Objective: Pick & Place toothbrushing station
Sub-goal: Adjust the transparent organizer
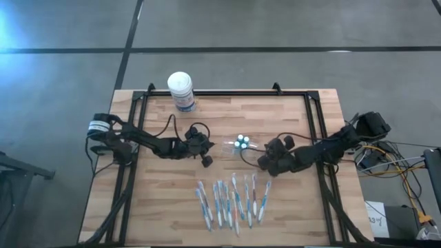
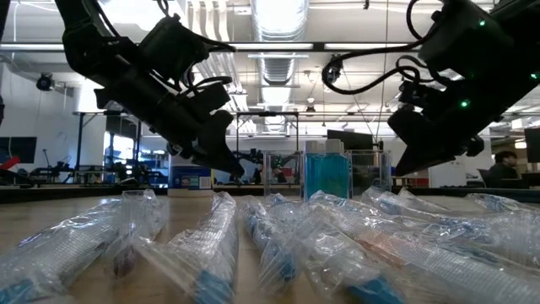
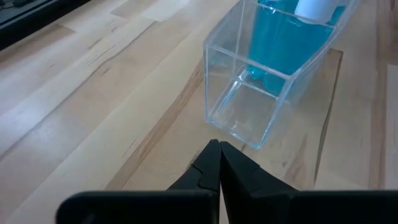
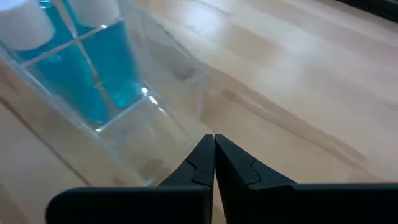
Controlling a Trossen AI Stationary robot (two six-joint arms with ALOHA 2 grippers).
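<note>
The toothbrushing station (image 1: pixel 240 143) is a small clear plastic holder standing on its flat clear base in the middle of the table. Blue bottles with white caps stand in it, and its end compartments are bare. It also shows in the low view (image 2: pixel 326 173), the left wrist view (image 3: pixel 249 93) and the right wrist view (image 4: pixel 124 106). My left gripper (image 1: pixel 207 160) is shut and hovers just left of the holder, its tips (image 3: pixel 215 148) short of the holder's end wall. My right gripper (image 1: pixel 264 160) is shut and hovers just right of it (image 4: pixel 213 140).
Several plastic-wrapped toothbrushes (image 1: pixel 233 200) lie in a row near the table's front edge, close below both grippers. A white-lidded round canister with a blue label (image 1: pixel 181 91) stands at the far edge, left of centre. A black frame (image 1: pixel 227 94) runs around the table.
</note>
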